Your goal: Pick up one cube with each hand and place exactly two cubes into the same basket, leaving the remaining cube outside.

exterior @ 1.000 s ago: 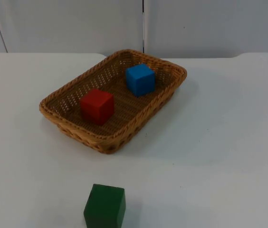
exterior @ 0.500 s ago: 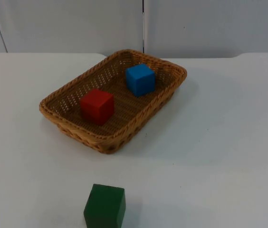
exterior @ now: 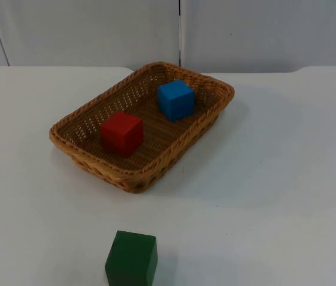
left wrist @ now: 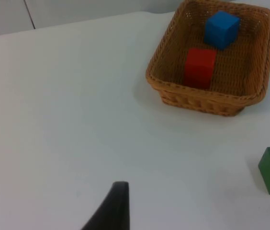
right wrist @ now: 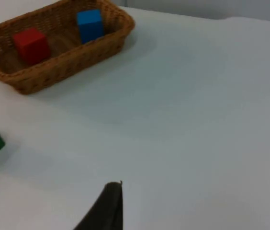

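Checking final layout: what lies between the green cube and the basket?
Bare white table. In the top view nothing lies between the green cube and the basket; the left wrist view agrees.

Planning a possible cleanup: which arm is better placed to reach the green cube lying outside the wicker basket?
Probably left: the green cube lies on the table's left half, in front of the wicker basket. The left arm waits while the right one moves slowly, both drawn back.

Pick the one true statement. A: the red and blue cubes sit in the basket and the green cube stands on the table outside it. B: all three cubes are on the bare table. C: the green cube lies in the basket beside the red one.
A: the red cube and blue cube rest inside the wicker basket, while the green cube stands on the white table in front of it.
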Tool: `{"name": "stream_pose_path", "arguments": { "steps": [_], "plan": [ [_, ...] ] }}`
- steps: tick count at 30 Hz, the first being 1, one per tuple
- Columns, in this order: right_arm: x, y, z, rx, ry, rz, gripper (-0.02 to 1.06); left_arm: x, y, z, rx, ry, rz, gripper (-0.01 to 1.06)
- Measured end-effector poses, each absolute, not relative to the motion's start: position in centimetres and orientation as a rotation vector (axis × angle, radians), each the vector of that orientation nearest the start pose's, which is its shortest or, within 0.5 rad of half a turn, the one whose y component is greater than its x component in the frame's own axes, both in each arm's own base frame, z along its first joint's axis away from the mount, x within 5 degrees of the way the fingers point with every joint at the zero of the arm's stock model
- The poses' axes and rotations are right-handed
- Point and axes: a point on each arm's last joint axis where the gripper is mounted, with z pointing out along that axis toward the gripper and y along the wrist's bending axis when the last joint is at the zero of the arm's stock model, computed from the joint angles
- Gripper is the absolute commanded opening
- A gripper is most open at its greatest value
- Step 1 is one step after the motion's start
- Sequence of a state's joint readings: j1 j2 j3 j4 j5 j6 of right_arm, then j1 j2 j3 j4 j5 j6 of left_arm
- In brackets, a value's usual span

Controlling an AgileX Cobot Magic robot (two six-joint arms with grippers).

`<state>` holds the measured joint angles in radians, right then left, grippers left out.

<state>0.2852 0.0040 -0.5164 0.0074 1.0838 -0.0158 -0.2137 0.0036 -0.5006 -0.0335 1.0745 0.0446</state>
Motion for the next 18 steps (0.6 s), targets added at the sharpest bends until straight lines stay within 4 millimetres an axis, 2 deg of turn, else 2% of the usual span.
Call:
{"name": "stream_pose_path", "arguments": {
  "steps": [18],
  "plan": [
    [-0.72, -0.01, 28.0, -0.115, 2.052, 0.059, 1.05, -0.55, -0.16, 27.64, 0.268, 2.046, -0.145, 1.05]
  ]
}}
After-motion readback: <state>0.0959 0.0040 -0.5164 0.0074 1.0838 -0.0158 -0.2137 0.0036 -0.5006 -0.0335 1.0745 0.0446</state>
